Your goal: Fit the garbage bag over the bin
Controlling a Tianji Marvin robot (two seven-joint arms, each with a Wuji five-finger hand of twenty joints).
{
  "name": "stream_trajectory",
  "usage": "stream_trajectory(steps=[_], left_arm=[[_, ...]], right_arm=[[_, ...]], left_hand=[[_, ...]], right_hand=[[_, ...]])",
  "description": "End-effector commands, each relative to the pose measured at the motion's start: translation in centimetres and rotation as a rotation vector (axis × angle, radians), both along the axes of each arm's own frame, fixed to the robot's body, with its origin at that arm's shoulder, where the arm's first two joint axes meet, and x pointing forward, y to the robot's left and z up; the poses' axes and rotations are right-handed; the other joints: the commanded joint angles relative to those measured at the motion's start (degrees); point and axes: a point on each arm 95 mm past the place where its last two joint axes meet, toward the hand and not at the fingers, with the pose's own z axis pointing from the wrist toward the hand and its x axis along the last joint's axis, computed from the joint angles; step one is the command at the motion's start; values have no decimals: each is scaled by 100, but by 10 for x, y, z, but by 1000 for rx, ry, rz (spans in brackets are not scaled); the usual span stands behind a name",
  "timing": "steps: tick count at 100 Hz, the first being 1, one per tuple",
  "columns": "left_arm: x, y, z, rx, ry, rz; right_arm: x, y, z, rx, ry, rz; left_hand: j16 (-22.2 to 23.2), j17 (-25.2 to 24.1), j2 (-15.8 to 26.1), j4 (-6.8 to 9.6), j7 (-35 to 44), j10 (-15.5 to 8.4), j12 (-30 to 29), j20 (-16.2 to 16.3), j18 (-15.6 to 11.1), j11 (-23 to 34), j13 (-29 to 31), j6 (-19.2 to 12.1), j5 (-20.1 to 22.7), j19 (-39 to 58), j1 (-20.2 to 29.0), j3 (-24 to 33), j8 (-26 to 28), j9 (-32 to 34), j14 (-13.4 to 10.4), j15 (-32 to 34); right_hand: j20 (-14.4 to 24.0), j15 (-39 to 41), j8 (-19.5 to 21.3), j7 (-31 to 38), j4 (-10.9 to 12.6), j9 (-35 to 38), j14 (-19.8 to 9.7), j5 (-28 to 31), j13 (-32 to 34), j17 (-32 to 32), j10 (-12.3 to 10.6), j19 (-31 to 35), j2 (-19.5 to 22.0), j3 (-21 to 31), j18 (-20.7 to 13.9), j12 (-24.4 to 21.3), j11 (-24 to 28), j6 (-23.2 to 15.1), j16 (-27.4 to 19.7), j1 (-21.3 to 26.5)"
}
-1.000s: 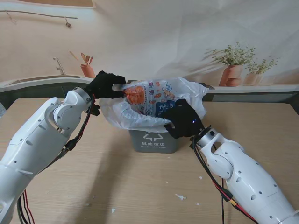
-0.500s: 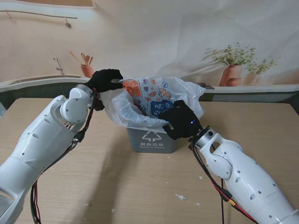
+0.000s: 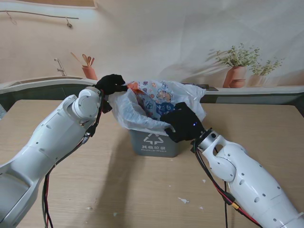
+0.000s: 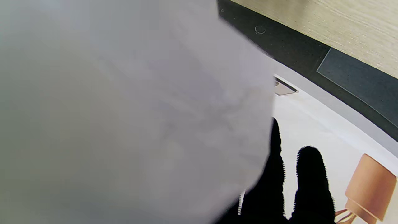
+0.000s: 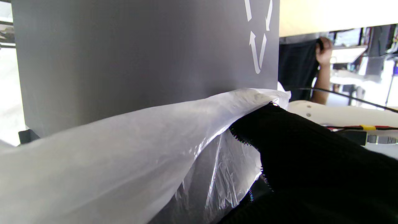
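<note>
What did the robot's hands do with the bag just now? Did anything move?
The left hand, shut on the bag, slid right and a little away from me, toward the bin's far left corner, drawing that edge in, so the bag's mouth got narrower. The right hand stayed gripping the bag at the bin's near right rim. The bin did not move.

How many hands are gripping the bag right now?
2: the left hand pinches the garbage bag at its far-left edge; the right hand grips its near edge at the bin front.
</note>
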Motion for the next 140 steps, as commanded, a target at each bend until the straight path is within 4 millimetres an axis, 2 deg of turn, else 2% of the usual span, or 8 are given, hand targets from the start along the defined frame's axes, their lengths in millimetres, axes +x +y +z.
stream_trajectory(steps=[1,22,51,60,73,90,121,140], left_arm=[[1,-6,-1,3,26,-3],[4,-9,-12,22,108,32],[1,-5,-30,54,181,34],[-1,0,-30,95,180,8],[-7,6,-26,125,165,-27],[-15,19,-15,121,106,-21],[-29,37,3,-2,41,22],[-36,37,18,-160,-147,40]], right_arm=[[-4,4,-13,-18,45,17],[-4,5,-14,-21,57,24],[-4,5,-13,-22,57,26],[-4,5,-13,-23,56,25],[-4,5,-14,-23,54,21],[-4,6,-14,-23,54,19],[-4,8,-13,-22,47,13],[-4,10,-14,-25,49,16]], left_hand=[[135,-90,318,92,-21,146,-99,52,61,138,-174,39,-90,17,259,78,68,-79,44,91],[166,-86,394,201,-501,267,-122,77,52,34,-394,294,-254,-27,-432,334,108,-437,106,20],[183,-78,128,292,-879,277,-187,73,14,-83,-578,439,-524,-130,-605,670,-20,-824,117,-42],[139,-77,0,515,-1189,175,-351,93,10,-270,-729,483,-815,-142,-1103,1064,-54,-1180,18,-151],[-319,-46,-611,394,-2362,88,-1425,38,-120,-1103,-1357,655,-1676,-489,-1657,1012,-955,-2334,-152,-889],[-1008,-24,-511,218,-3505,180,-2532,-174,-158,-2127,-1795,874,-2109,-1008,-2050,292,-1695,-2678,-287,-1971],[-1235,-43,-118,280,-4461,277,-3255,-458,-250,-3169,-2007,1000,-2157,-2481,-1993,-218,-2223,-2823,-458,-3145],[-565,-42,45,441,-2939,106,-2416,453,-226,-1702,-1836,232,-1833,-2543,-926,1031,-1424,-2670,-399,-2192]], right_hand=[[-112,102,190,199,-154,126,68,320,119,-57,132,178,-165,483,-21,110,156,-782,52,414],[-129,98,336,182,-162,65,37,325,57,-65,57,142,-190,562,-37,180,132,-973,57,455],[-130,105,449,141,-181,57,36,300,57,-64,40,141,-170,565,-37,233,117,-949,64,433],[-130,114,463,135,-181,69,42,298,69,-62,58,142,-165,562,-28,239,116,-904,67,433],[-130,122,466,129,-181,82,65,300,86,-61,86,141,-170,563,-18,236,113,-859,70,432],[-128,131,465,129,-182,86,75,292,89,-53,107,143,-156,559,-7,233,124,-817,73,431],[-121,171,458,142,-179,79,103,266,87,-49,147,155,-123,528,-19,229,156,-754,90,446],[-115,189,444,145,-177,94,113,270,107,-42,155,168,-126,521,-12,218,167,-735,96,434]])
